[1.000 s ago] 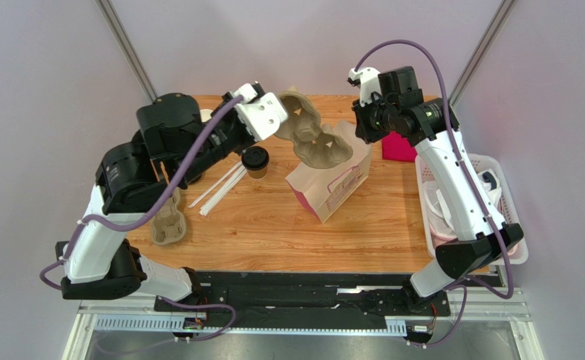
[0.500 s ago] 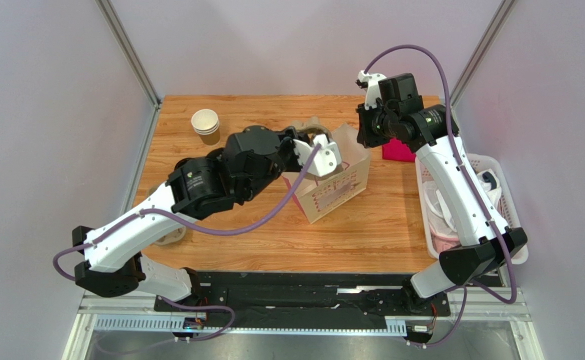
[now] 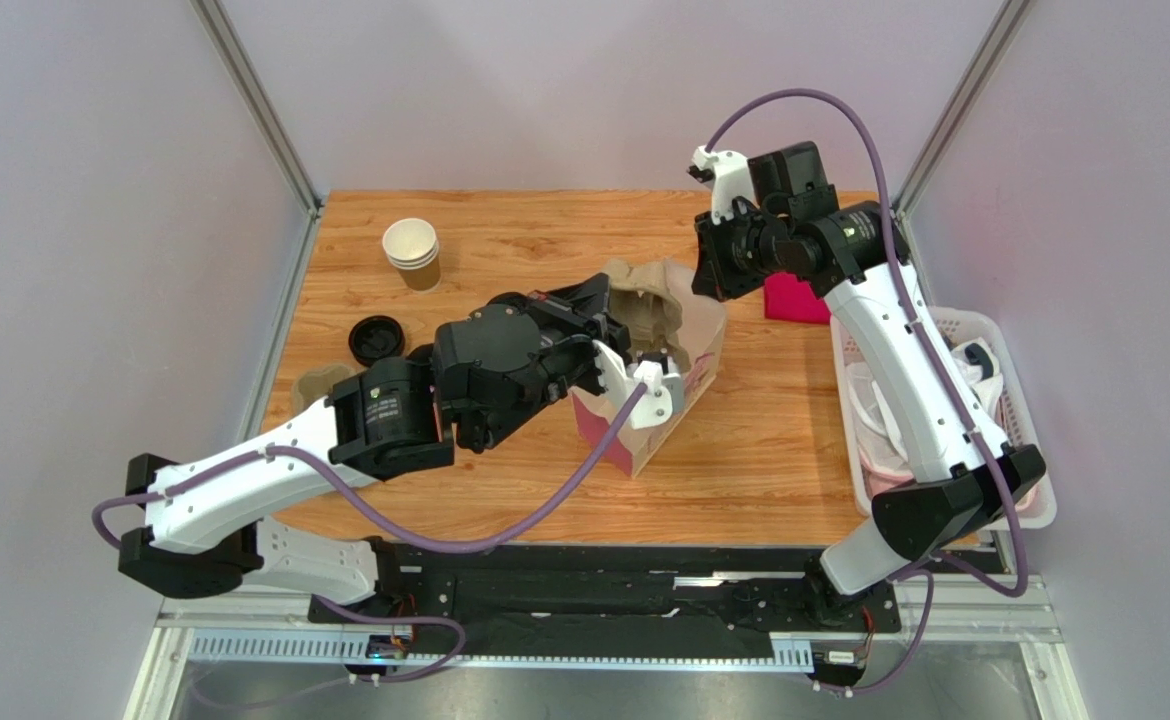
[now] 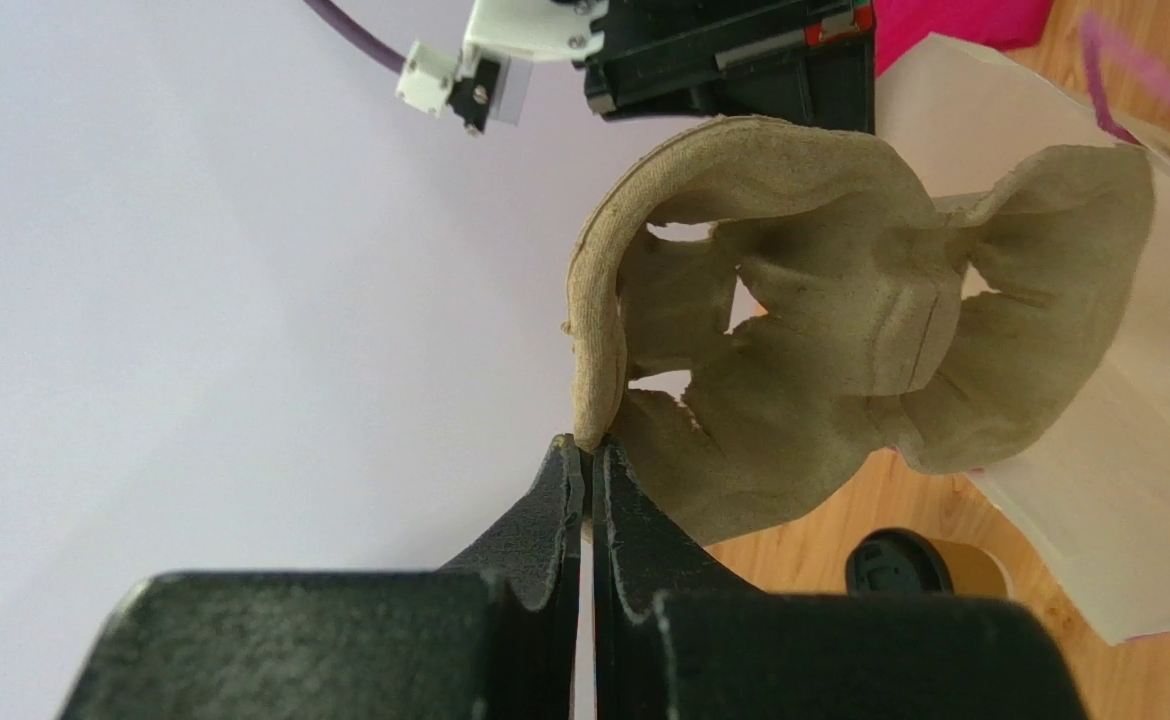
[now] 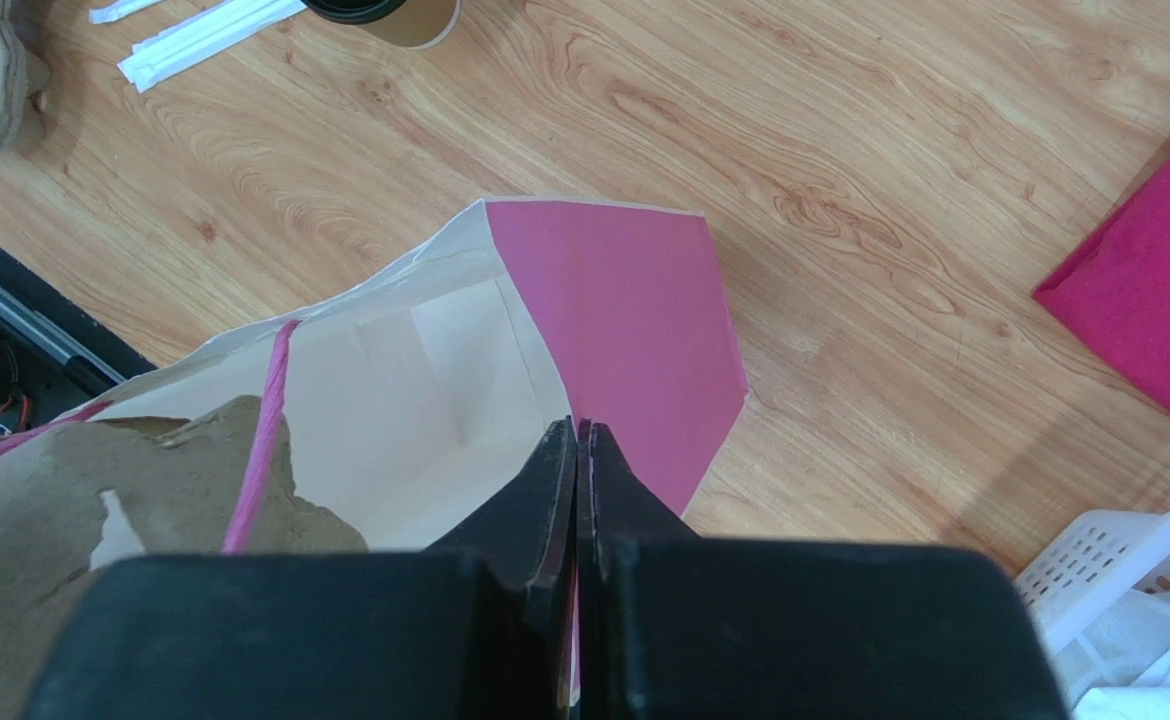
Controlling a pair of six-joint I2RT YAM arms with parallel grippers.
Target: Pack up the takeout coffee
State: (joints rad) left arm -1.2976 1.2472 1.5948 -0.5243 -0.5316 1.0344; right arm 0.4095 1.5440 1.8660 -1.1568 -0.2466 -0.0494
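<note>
left tool (image 4: 588, 450): pinched shut on pulp carrier (image 4: 847, 345) rim, carrier at paper bag (image 5: 426, 375) mouth | right tool (image 5: 576, 435): shut on bag edge | takeout coffee (image 4: 902, 567): lidded, sat on table (image 5: 877, 180) near bag, nobody's got it

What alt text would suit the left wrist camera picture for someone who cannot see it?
The left tool, black and shut, pinches the rim of a grey pulp cup carrier and holds it up in front of a cream paper bag. Below, a black-lidded coffee cup stands on the wooden table.
</note>
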